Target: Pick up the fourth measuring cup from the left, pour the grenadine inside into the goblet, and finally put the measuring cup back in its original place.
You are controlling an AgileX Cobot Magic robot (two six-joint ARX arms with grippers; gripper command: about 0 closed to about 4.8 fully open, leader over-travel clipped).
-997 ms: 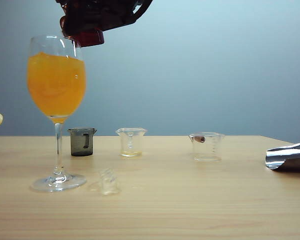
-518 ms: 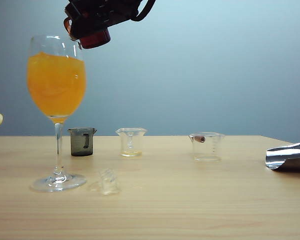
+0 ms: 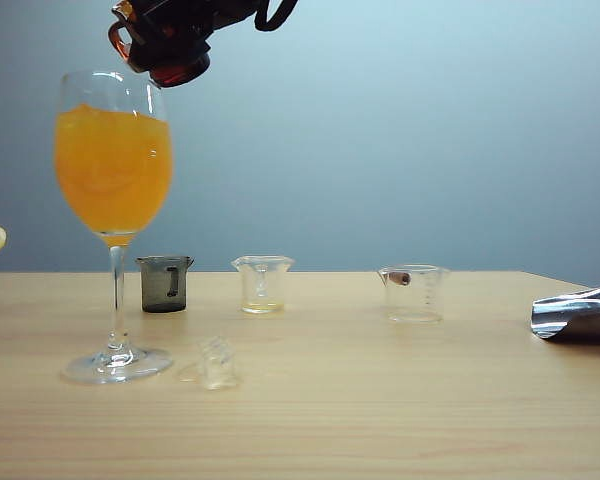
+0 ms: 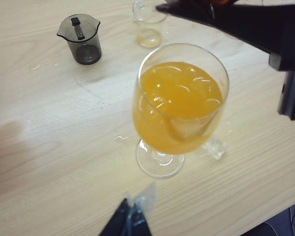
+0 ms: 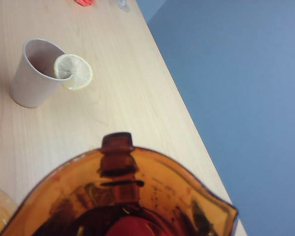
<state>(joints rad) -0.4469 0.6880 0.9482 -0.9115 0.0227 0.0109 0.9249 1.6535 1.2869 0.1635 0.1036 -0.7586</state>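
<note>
Overhead, above the rim of the goblet (image 3: pixel 113 225), hangs the right gripper (image 3: pixel 170 25), clamped on the fourth measuring cup (image 3: pixel 165 55), tilted with its flared lip toward the glass. Seen from the right wrist, the red-brown cup (image 5: pixel 120 196) fills the foreground, with grenadine (image 5: pixel 132 227) dark red inside; fingers themselves not visible there. Holds orange liquid nearly to the brim, that goblet (image 4: pixel 179 105), and stands toward the table's front left corner. Just beside its foot lies some clear ice. Further back, toward the far edge, stand in a row a smoky grey cup (image 3: pixel 165 283), a clear cup (image 3: pixel 262 283) with a yellowish trace at the bottom, and another clear cup (image 3: pixel 414 292), well apart. At the right edge rests a shiny dark foil-like object (image 3: pixel 578 315). Near the left end stands a paper cup (image 5: pixel 37 73) with a lemon slice (image 5: pixel 73 72) on its rim. Of the left gripper (image 4: pixel 130 219) shows only a dark tip; it stands shut. Pale wood-grain table (image 3: pixel 380 420); plain blue-grey wall (image 3: pixel 430 130) behind.
</note>
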